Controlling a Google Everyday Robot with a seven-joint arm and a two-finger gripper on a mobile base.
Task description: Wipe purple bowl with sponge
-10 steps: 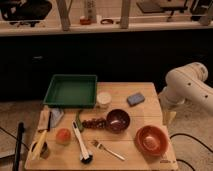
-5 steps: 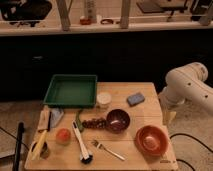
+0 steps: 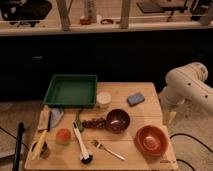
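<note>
gripper (image 3: 169,118) hung at frame right, open; blue rectangular sponge (image 3: 135,98) needed a square top-down grasp before dark purple round bowl (image 3: 118,120).

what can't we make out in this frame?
Camera view only:
- Hand, hanging right of the table: outline lost against the pale floor.
- Arm: cut off by the right frame edge.
- Purple bowl, inside: too dark to judge dirt.
- Sponge: too small to show wear.
</note>
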